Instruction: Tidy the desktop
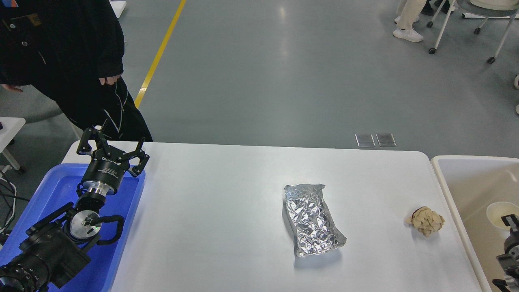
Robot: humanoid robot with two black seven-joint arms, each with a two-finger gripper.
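On the large smooth white tabletop [227,211] with rounded corners, which fills the middle of the head view, two loose things remain: a crumpled silver foil packet [313,219] lying flat near the centre, and a small wad of crumpled tan paper [425,220] well to its right, close to the right edge. By my judgement the tidying is unfinished, since both still need clearing away. A blue plastic tray [129,202] sits at the tabletop's left end, and a beige bin [442,174] stands just off the right end, holding a pale round cup [496,210]. The left end effector [111,148] hangs over the far end of the tray, fingers spread wide and empty, pointing away from the robot. The right end effector [509,239] shows only partly at the frame's edge above the bin; I cannot tell its opening.
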